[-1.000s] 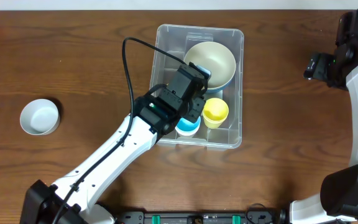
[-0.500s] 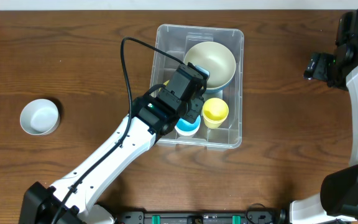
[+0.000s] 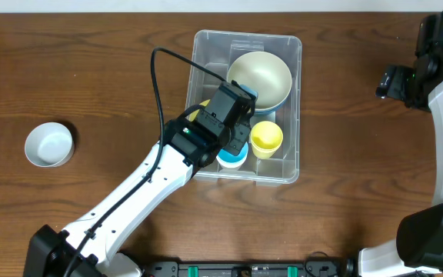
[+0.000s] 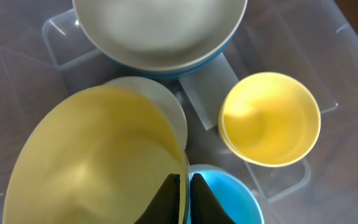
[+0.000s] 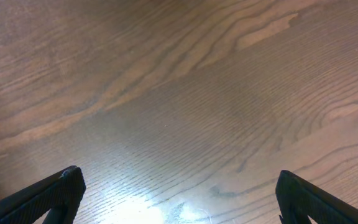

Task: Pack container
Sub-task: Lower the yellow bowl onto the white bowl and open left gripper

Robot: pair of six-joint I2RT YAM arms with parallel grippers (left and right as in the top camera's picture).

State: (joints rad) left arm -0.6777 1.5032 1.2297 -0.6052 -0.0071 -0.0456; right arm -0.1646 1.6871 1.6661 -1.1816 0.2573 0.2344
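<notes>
The clear container (image 3: 206, 40) stands at the table's middle. Inside it are a cream bowl with a blue outside (image 3: 261, 77), a yellow cup (image 3: 267, 138) and a blue cup (image 3: 233, 158). My left gripper (image 4: 182, 194) reaches into the container (image 4: 334, 59) and is shut on the rim of a large yellow bowl (image 4: 92, 162), which lies over a pale dish (image 4: 169, 106). From overhead the left wrist (image 3: 229, 115) hides most of that bowl. My right gripper (image 5: 179, 193) hangs open over bare wood at the far right (image 3: 397, 81).
A white bowl (image 3: 50, 145) sits alone on the table at the left. The left arm's black cable (image 3: 157, 77) arcs above the container's left wall. The cream bowl (image 4: 160, 28) and the yellow cup (image 4: 269, 118) stand close to the held bowl.
The left gripper's jaws have closed onto the yellow bowl's rim. The left wrist has barely shifted. The right arm has not moved.
</notes>
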